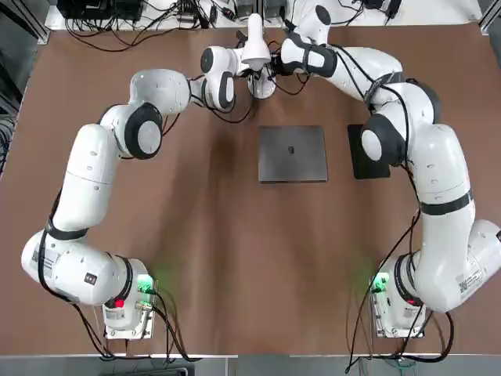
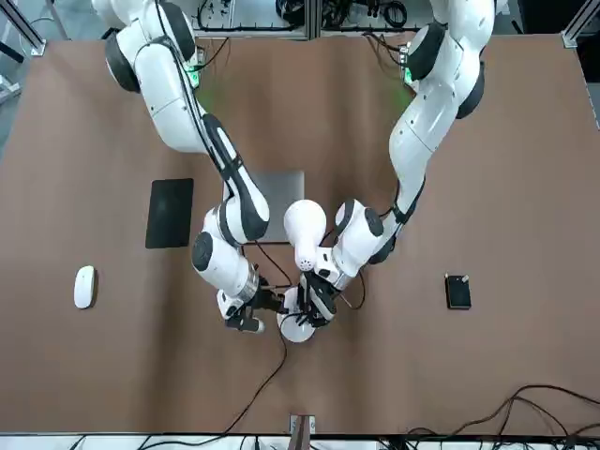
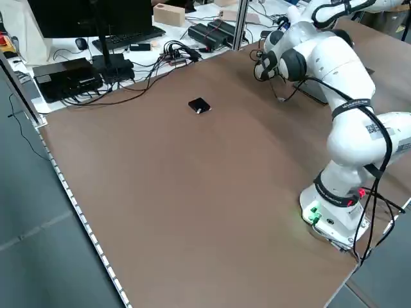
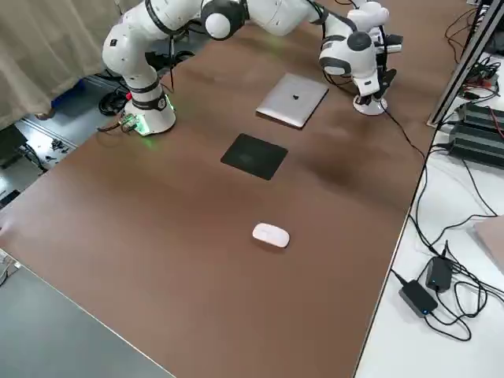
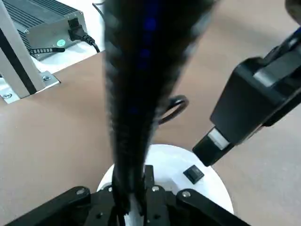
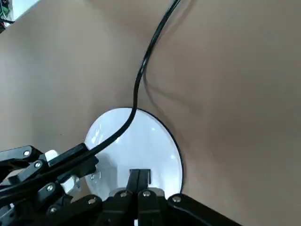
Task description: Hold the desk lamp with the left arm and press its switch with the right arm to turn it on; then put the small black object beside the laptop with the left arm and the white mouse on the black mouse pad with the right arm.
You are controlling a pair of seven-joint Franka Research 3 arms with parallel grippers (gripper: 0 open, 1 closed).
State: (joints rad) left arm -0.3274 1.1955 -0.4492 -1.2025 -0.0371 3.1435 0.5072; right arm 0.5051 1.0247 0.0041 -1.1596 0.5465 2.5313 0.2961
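1. Left of and beyond the laptop (image 1: 292, 154), the black object (image 2: 458, 292) waited, out of the way.
2. Beyond the laptop, the left gripper (image 5: 133, 197) was closed around the neck of the lamp (image 5: 164, 162), presumably steadying it.
3. There too, the right gripper (image 5: 211, 149), closed and empty, pointed down by the switch (image 5: 193, 174), probably to press with joined tips.
4. Right of the laptop, the pad (image 2: 170, 214) lay ready for the mouse (image 2: 84, 287), farther out.

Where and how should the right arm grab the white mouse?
I'd take the white mouse mid-body by its two long sides, straight from above: it's a low oval lying flat, long axis pointing toward the robot's side, nothing beside it. The right pincer, shut over the lamp base, must open first; the left pincer holds the lamp.
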